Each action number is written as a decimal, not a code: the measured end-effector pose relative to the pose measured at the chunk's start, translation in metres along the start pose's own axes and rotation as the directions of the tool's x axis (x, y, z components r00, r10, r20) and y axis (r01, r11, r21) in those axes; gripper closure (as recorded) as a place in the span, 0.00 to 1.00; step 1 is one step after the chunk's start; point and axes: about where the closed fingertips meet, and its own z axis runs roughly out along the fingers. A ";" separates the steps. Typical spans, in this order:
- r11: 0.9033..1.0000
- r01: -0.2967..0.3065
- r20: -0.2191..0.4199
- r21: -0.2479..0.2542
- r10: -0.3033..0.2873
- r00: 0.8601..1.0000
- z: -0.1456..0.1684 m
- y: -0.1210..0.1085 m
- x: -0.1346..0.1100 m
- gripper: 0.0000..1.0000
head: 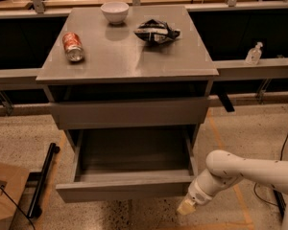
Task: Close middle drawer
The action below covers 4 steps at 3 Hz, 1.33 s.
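Observation:
The middle drawer (125, 190) is a wide grey handle-less drawer with a low flat front panel. It stands pulled out from the grey cabinet, and its shallow inside (134, 152) shows nothing in it. My gripper (186, 206) is at the end of the white arm (240, 171), low at the right end of the drawer's front panel, touching or very near its lower right corner. The grey drawer with the taller front panel (129, 113) sits above it, nearly flush with the cabinet.
On the cabinet top (125, 61) lie a red can (73, 46) on its side, a white bowl (114, 11) and a dark crumpled bag (156, 31). A black bar (43, 181) and a cardboard box (5, 190) are on the floor at left. A bottle (253, 54) stands on the right ledge.

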 end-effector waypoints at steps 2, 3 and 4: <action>0.994 0.033 0.064 0.100 -0.039 0.997 0.007 -0.048 -0.044 1.00; 0.948 0.103 0.182 0.300 -0.163 0.970 -0.035 -0.107 -0.121 1.00; 0.948 0.086 0.193 0.306 -0.151 0.970 -0.037 -0.109 -0.121 1.00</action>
